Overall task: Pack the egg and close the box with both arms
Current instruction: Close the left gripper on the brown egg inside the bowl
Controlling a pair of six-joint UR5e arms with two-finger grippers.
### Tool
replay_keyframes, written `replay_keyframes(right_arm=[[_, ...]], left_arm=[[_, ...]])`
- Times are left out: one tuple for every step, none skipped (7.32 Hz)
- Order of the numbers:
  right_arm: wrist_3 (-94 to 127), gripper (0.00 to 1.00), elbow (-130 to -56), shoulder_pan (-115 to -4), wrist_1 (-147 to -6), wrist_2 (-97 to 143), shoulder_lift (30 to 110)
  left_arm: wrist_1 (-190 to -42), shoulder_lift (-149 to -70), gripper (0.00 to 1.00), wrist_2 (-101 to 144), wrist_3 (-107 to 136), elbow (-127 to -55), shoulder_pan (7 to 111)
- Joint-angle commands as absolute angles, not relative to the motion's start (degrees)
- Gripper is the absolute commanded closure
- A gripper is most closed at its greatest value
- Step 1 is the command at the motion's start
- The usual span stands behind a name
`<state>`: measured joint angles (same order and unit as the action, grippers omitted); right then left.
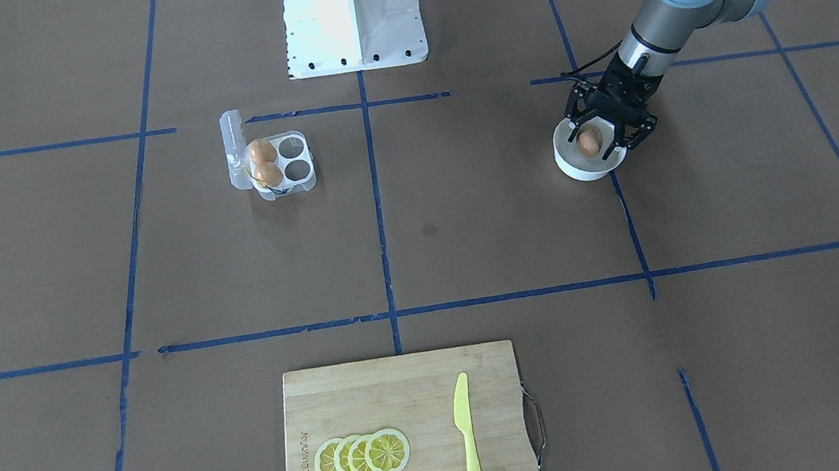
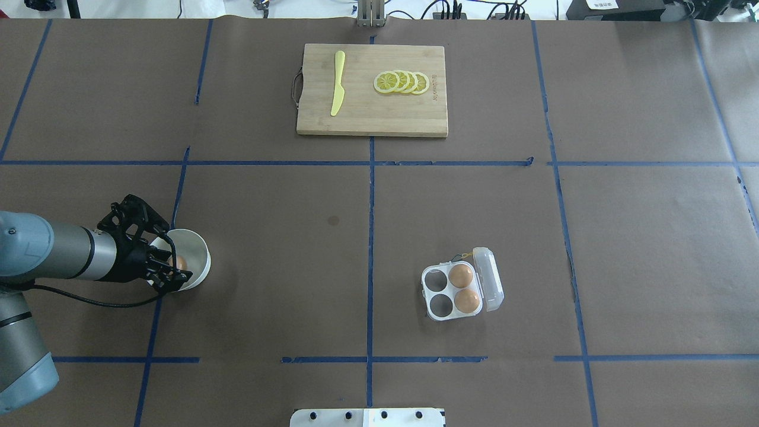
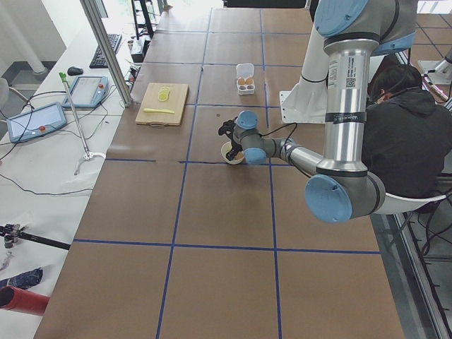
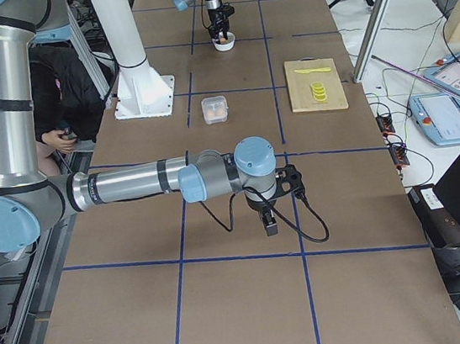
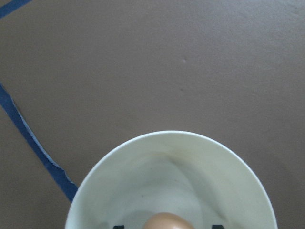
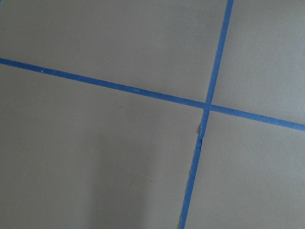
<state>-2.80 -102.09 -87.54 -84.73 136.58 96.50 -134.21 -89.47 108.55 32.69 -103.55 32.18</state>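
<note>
The egg [image 1: 589,139] lies in the white bowl [image 1: 569,166] on the robot's left side of the table [image 2: 267,196], well apart from the box [image 2: 450,290]. The left arm [image 2: 65,255] reaches into the bowl, its jaws spread to either side of the egg without pressing it (the wrist view shows both tips clear of the shell), so closing on it looks like the step in hand. The box sits with its lid [image 2: 491,280] swung back and two empty cells on the bowl's side, an easy approach. The right arm [image 4: 130,185] hangs over the table away from the box; whether its jaws are apart or together I cannot tell.
</note>
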Motion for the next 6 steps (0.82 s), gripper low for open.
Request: replay_keyframes(right_arm=[[-2.72, 0.00, -102.13, -87.54, -84.73, 136.58, 96.50], [-2.81, 0.00, -102.13, -87.54, -84.73, 136.58, 96.50], [-2.81, 0.00, -102.13, -87.54, -84.73, 136.58, 96.50], [-2.73, 0.00, -102.13, -87.54, -84.73, 136.58, 96.50], [-2.72, 0.00, -102.13, -87.54, -84.73, 136.58, 96.50], [-2.72, 0.00, -102.13, -87.54, -84.73, 136.67, 96.50]], left_arm=[[-134.21, -89.47, 0.56, 108.54, 32.70, -103.54, 32.26], [-134.21, -89.39, 0.73, 108.46, 32.78, -103.71, 32.34], [-134.21, -89.38, 0.86, 108.54, 32.87, -104.41, 32.52], [-134.21, -89.47, 0.93, 108.54, 32.96, -105.11, 32.52], [-134.21, -89.47, 0.95, 108.98, 33.05, -106.16, 32.69], [-134.21, -89.56, 0.95, 108.98, 33.05, -107.65, 32.78]])
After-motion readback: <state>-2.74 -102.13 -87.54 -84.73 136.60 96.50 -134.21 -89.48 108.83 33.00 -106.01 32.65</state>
